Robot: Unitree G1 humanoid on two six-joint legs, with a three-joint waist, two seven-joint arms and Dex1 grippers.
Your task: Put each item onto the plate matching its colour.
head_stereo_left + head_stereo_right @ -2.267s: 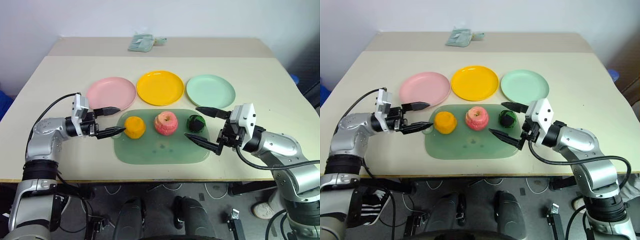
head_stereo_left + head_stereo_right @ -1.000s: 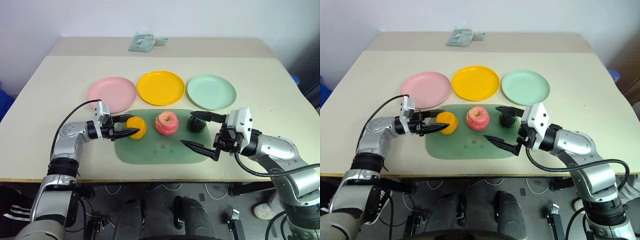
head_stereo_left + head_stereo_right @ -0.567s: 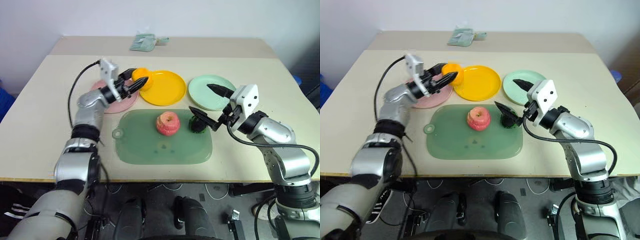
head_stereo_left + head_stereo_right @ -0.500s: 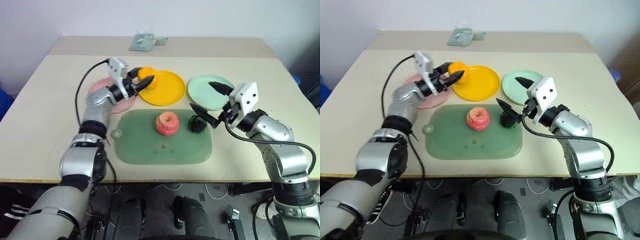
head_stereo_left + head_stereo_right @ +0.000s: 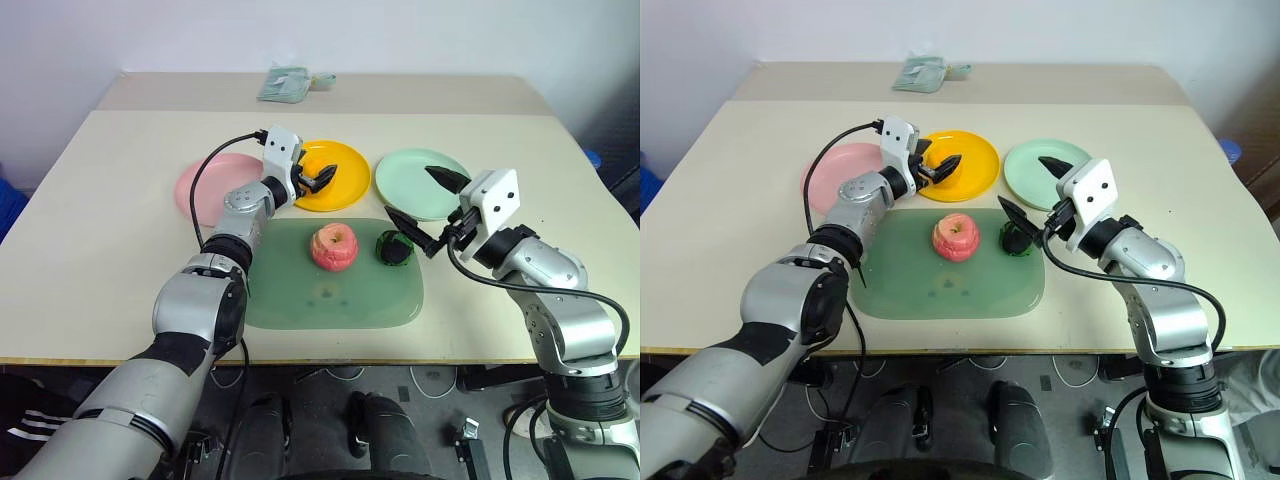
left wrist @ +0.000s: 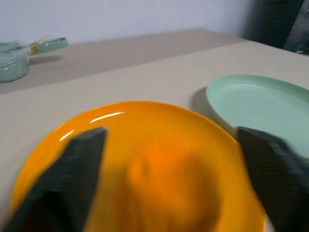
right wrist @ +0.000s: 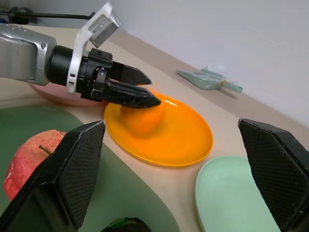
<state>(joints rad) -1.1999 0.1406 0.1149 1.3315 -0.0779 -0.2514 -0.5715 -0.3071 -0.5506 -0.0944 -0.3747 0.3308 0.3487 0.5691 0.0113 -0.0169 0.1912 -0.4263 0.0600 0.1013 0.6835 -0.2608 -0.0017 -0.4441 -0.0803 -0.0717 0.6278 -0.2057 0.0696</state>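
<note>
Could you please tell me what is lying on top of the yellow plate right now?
The yellow-orange fruit lies on the yellow plate, with the left pincer spread open around it. The plate surface beneath the fruit is covered, so it cannot be seen.

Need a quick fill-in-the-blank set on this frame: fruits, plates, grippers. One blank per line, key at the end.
1. The orange fruit rests on the ___ plate.
2. The pink-red apple and the dark green ball sit on the translucent green ___.
3. The left gripper is at the orange fruit with its fingers ___.
4. The pink plate and the mint green plate hold ___ fruit.

Missing words: yellow; mat; open; no
</note>
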